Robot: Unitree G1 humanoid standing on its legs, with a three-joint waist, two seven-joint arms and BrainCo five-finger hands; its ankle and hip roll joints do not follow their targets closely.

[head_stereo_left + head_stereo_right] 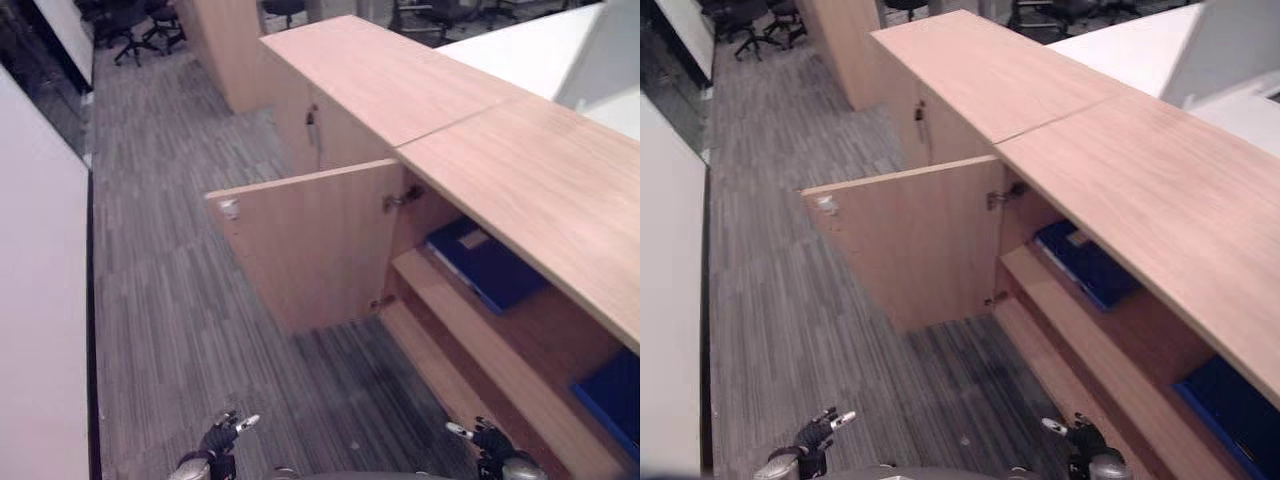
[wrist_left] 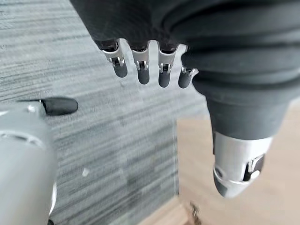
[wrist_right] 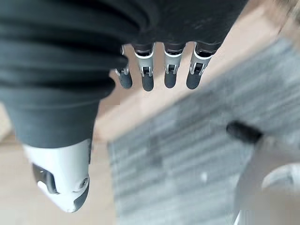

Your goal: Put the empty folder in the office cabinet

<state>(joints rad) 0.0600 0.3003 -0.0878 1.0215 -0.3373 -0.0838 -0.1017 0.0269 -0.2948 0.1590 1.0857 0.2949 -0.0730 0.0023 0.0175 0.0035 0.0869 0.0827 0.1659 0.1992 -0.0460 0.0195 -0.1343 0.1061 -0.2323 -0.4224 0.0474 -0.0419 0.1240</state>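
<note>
Left hand (image 1: 218, 438): empty, fingers apart, at 7 o'clock.
Right hand (image 1: 488, 438): empty, fingers apart, at 5 o'clock.
Folder (image 1: 486, 264): on cabinet (image 1: 520, 170) shelf, at 3 o'clock, likely put away.
Door (image 1: 310, 245): open.

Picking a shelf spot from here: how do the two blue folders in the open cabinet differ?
The farther blue folder lies flat on the upper shelf, near the open door, mostly in view. The nearer blue folder sits lower and closer to the robot, largely hidden under the cabinet top. Both are blue and inside the cabinet. The left hand and right hand hold nothing.
</note>
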